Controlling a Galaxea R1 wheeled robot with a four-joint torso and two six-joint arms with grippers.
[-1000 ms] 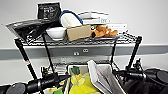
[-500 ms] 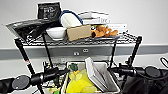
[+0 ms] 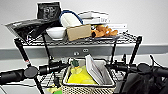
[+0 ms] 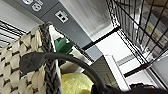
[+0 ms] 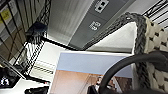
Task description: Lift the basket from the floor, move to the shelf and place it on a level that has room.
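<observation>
The cream woven basket (image 3: 87,89) hangs between my two arms in front of the black wire shelf (image 3: 136,50), at about the height of the level (image 3: 48,79) second from the top. Inside it lie a yellow thing, a green thing and a flat book-like item. My left gripper (image 3: 63,67) holds the basket's left handle, and its woven wall (image 4: 15,55) looms close in the left wrist view. At the right rim sits my right gripper (image 3: 110,67), with the basket wall (image 5: 157,35) beside it. Each gripper is shut on the basket.
The top tier (image 3: 75,42) is crowded with a white bowl (image 3: 56,32), a cardboard box (image 3: 78,32), black bags (image 3: 27,27), books (image 3: 100,18) and orange items (image 3: 103,31). A grey wall rail with sockets (image 3: 80,53) runs behind the shelf.
The basket and both arms have come in toward the shelf, and the basket now sits higher in the head view.
</observation>
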